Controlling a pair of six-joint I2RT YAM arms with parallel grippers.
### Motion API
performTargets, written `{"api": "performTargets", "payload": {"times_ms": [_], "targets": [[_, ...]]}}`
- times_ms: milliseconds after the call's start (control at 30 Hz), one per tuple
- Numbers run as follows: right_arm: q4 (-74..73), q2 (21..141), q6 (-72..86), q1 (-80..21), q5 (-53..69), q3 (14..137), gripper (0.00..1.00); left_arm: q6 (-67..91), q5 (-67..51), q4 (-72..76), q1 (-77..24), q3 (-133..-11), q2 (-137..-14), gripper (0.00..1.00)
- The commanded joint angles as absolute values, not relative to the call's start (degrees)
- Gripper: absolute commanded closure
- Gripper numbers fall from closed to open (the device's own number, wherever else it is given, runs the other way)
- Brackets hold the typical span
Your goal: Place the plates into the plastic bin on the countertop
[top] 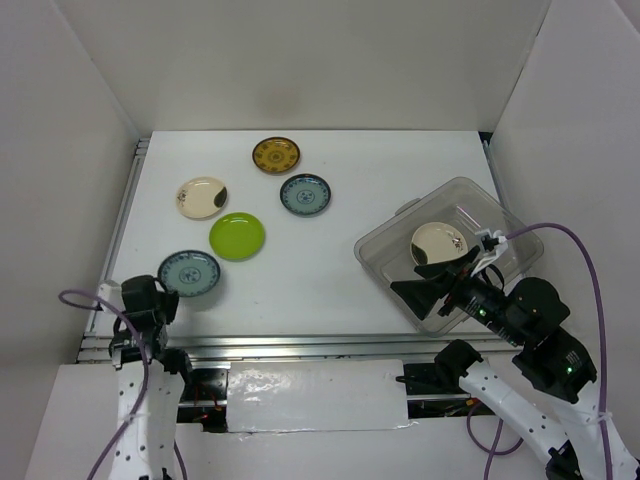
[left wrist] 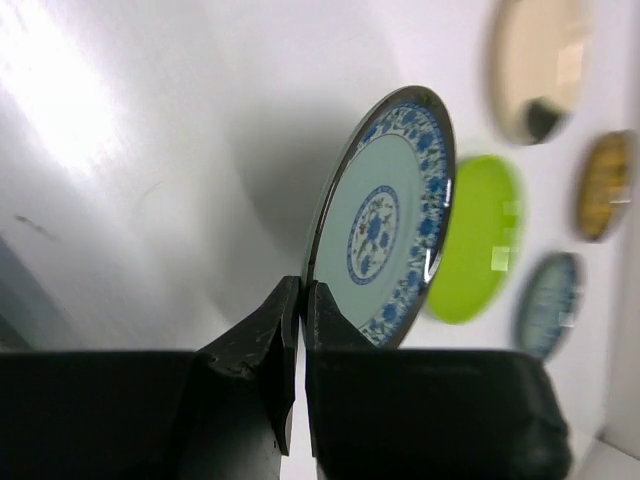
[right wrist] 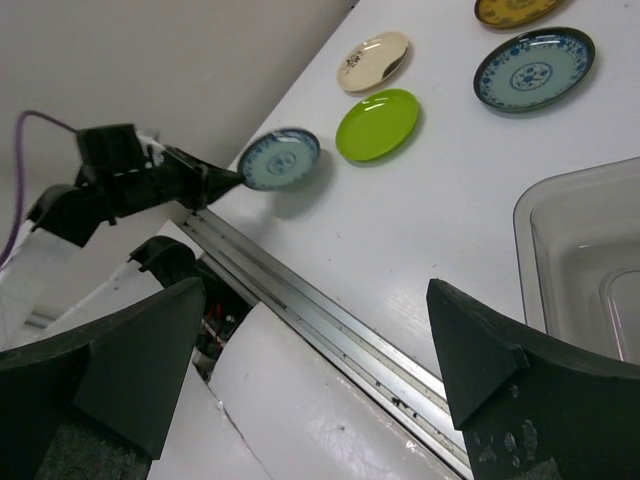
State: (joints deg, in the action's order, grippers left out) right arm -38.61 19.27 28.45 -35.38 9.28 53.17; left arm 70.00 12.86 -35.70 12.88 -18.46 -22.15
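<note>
My left gripper (left wrist: 302, 290) is shut on the rim of a blue-grey patterned plate (left wrist: 385, 225) and holds it just above the countertop (top: 330, 290) at the near left; the plate also shows in the top view (top: 189, 273). The clear plastic bin (top: 500, 225) stands at the right with a cream plate (top: 437, 243) inside. My right gripper (top: 435, 280) is open and empty over the bin's near-left corner. On the countertop lie a lime green plate (top: 237, 236), a cream plate (top: 201, 197), a second blue-grey plate (top: 305, 194) and a mustard-yellow plate (top: 275, 155).
A metal rail (top: 300, 345) runs along the countertop's near edge, and another runs along its left edge (top: 125, 210). White walls close in the left, back and right sides. The right wrist view shows the bin's corner (right wrist: 560, 215) and the rail (right wrist: 330, 320) below my open fingers.
</note>
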Motion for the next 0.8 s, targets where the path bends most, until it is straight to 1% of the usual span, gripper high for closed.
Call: {"api": "performTargets", "payload": {"times_ms": [0, 33, 100, 167, 267, 300, 333, 367, 400, 433, 467, 500, 567, 600, 633, 667, 700, 733, 767], "targets": [[-39.11, 19.51, 27.86, -35.68, 7.91, 56.07, 0.0, 65.58, 16.52, -41.56, 13.27, -28.55, -16.01, 1.0], [-39.29, 19.51, 27.86, -35.68, 7.82, 56.25, 0.0, 65.13, 16.96, -42.62, 13.27, -32.22, -13.82, 1.0], [-39.64, 19.25, 27.86, -35.77, 6.86, 56.86, 0.0, 63.82, 17.93, -45.17, 13.18, -35.14, -12.14, 1.0], [-40.34, 19.51, 28.04, -35.68, 6.16, 57.48, 0.0, 62.24, 16.27, -43.87, 13.27, -37.7, -10.81, 1.0], [-41.65, 20.3, 28.83, -35.77, 3.44, 58.97, 0.0, 58.89, 3.91, -36.15, 13.27, -37.09, -13.34, 1.0], [-42.18, 20.48, 29.18, -35.77, 2.3, 60.02, 0.0, 58.89, -1.18, -28.73, 13.27, -36.39, -14.84, 1.0], [-43.32, 20.83, 30.4, -35.77, -1.37, 60.73, 0.0, 59.76, -12.11, -23.78, 13.27, -34.65, -19.81, 1.0], [-43.94, 20.83, 30.93, -35.77, -2.97, 62.3, 0.0, 61.85, -16.83, -14.86, 12.92, -34.28, -22.73, 1.0], [-44.47, 20.74, 31.81, -35.68, -5.08, 63.01, 0.0, 63.09, -20.79, -9.89, 12.57, -33.76, -25.03, 1.0], [-45.26, 20.31, 33.3, -35.68, -6.84, 63.71, 0.0, 63.63, -24.31, -6.45, 11.87, -34.71, -29.83, 1.0], [-45.52, 19.95, 34.01, -35.77, -9.9, 64.42, 0.0, 63.46, -23.91, -5.37, 9.08, -36.63, -32.23, 1.0], [-45.79, 19.6, 34.54, -35.77, -10.89, 65.82, 0.0, 62.33, -23.82, -4.75, 7.66, -41.0, -37.04, 1.0], [-47.02, 19.25, 35.59, -35.77, -12.91, 67.4, 0.0, 61.26, -23.47, -5.45, 3.63, -45.59, -41.46, 1.0], [-47.54, 19.42, 35.68, -35.77, -13.35, 68.8, 0.0, 61.52, -23.47, -3.27, 1.86, -48.14, -45.4, 1.0], [-48.42, 19.42, 35.94, -35.77, -13.88, 69.43, 0.0, 61.44, -21.47, -3.08, -2.68, -49.82, -47.44, 1.0], [-48.78, 19.34, 36.12, -35.77, -14.67, 70.3, 0.0, 60.39, -19.88, -2.99, -5.16, -51.31, -50.07, 1.0], [-49.04, 19.25, 36.47, -35.86, -15.11, 70.66, 0.0, 59.6, -18.21, -2.64, -8.06, -55.07, -55.75, 1.0], [-49.57, 18.99, 36.65, -35.77, -15.03, 70.93, 0.0, 58.81, -16.8, -2.9, -14.52, -57.46, -59.29, 1.0], [-49.83, 18.81, 36.82, -35.77, -15.38, 71.62, 0.0, 57.23, -14.26, -2.73, -17.81, -59.66, -62.81, 1.0]]}}
